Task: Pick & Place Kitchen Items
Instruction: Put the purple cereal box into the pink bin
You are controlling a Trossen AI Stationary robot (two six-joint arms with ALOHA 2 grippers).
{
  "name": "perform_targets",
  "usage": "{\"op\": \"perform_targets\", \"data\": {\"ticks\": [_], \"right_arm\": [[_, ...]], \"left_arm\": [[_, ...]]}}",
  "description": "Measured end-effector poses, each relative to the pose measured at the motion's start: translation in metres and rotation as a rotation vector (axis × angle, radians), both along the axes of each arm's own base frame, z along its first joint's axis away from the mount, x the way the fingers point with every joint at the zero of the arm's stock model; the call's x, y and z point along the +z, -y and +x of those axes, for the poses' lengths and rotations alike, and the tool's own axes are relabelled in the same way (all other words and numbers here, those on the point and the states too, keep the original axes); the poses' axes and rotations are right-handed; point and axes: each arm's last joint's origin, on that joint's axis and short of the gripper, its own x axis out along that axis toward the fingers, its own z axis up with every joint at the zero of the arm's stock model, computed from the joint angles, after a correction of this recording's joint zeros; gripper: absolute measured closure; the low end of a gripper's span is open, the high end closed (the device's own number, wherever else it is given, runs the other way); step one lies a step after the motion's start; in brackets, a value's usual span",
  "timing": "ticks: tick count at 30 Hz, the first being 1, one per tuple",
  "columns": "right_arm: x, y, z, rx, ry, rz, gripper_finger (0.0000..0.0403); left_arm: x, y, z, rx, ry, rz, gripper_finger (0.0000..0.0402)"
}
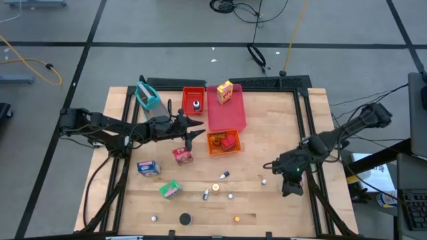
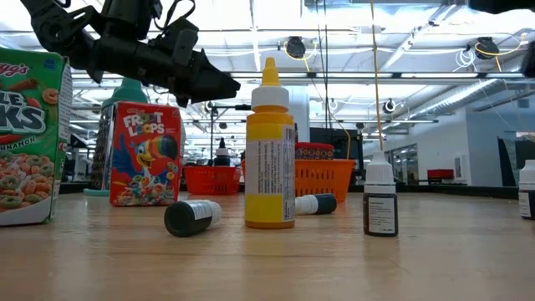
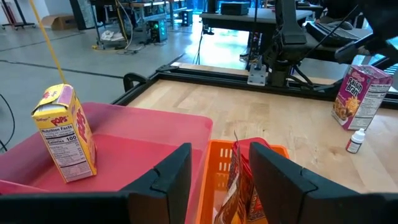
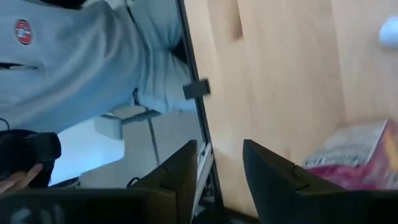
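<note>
Wooden bench [image 1: 280,133] in a black frame, grey workshop floor around it, cables trailing beyond the far edge. My left pincer [image 1: 193,127] hangs over the bench middle, fingers [image 3: 168,177] parted with nothing between them, high up and just left of the orange tray [image 1: 222,142], which holds red packets. Beside that tray lies the pink tray [image 1: 227,115] with a yellow Pops box [image 1: 225,92] standing upright in it; a red tray [image 1: 193,99] next to it holds a small dark bottle. My right pincer [image 1: 275,165] hangs high near the bench's right side, fingers [image 4: 177,177] apart, empty. Loose items are scattered on the front half: a red box [image 1: 182,155], a blue box [image 1: 147,167], a green box [image 1: 169,189], small bottles and caps. From bench height, a yellow bottle [image 2: 269,146] stands upright, a Froot Loops box [image 2: 145,153] behind it. A person in grey shows past the bench edge in my right wrist view.
</note>
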Motion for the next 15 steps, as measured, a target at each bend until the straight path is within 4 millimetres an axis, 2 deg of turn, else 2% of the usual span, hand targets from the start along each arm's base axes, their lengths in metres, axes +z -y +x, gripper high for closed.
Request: {"op": "perform_targets", "data": {"ticks": [5, 11, 15], "right_arm": [[0.01, 0.013, -0.007, -0.023, 0.05, 0.02, 0.0312], [0.008, 0.031, -0.027, -0.097, -0.043, -0.082, 0.034], [0.007, 0.034, -0.03, -0.109, -0.043, -0.117, 0.0351]], "left_arm": [[0.0, 0.0, 0.0, 0.009, 0.001, 0.001, 0.0238], [0.0, 0.0, 0.0, 0.009, 0.001, 0.0, 0.0238], [0.0, -0.001, 0.0, 0.019, 0.004, 0.002, 0.0238]]}}
